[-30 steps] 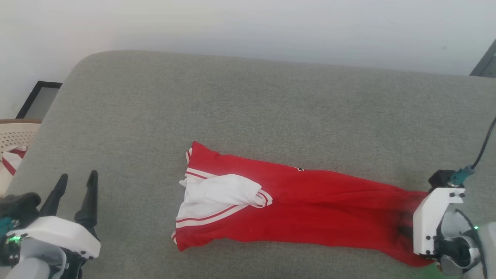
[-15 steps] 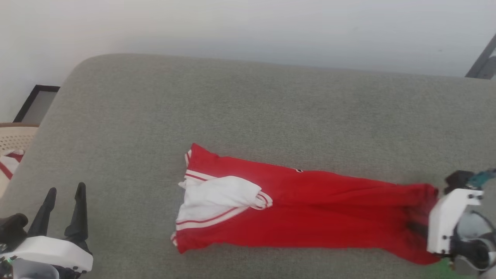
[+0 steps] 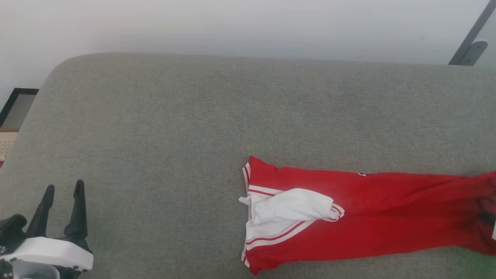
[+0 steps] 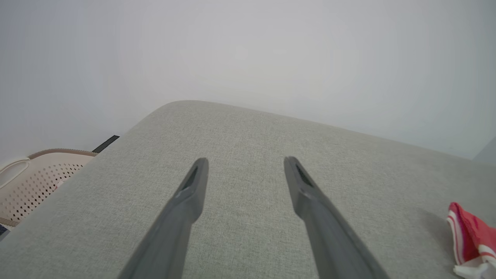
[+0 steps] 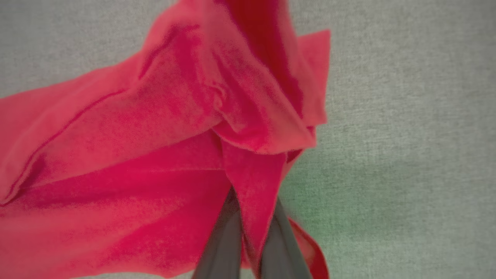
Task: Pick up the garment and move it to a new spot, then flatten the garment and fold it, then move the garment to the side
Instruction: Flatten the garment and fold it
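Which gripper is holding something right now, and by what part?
The right gripper is shut on the garment, pinching a bunched fold at its plain red end. The left gripper is open and empty.

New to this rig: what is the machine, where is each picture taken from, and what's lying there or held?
This is a wheeled robot with two arms, each ending in a two-fingered end effector. The wide picture comes from its head camera, looking down on a grey upholstered surface. A red T-shirt with a white striped sleeve lies stretched across it. The other two pictures come from wrist cameras, one per arm. The left end effector is open and empty above the surface. The right end effector is shut on the T-shirt's red cloth.
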Motion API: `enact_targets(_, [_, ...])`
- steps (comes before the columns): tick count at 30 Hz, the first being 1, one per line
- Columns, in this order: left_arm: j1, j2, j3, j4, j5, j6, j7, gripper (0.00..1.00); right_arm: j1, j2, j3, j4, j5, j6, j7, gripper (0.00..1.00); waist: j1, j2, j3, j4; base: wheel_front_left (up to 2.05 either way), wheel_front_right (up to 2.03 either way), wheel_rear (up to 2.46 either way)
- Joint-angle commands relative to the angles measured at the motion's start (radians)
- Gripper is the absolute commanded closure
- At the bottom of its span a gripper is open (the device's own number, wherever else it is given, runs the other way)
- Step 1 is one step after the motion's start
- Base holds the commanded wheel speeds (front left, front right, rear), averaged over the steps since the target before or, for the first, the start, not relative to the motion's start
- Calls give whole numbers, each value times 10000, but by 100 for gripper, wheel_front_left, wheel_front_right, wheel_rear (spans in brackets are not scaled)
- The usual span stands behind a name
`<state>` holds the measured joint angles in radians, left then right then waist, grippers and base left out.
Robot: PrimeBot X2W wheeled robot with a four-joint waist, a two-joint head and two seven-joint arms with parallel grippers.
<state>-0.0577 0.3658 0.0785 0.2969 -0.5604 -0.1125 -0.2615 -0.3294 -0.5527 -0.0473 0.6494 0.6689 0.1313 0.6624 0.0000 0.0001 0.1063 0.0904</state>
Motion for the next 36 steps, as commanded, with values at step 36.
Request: enact_targets(36, [-648, -501, -1119, 229, 321, -187, -40, 0, -962, 2790, 5850, -3727, 857, -3, 534, 100, 0, -1, -580, 1215, 0, 0, 0])
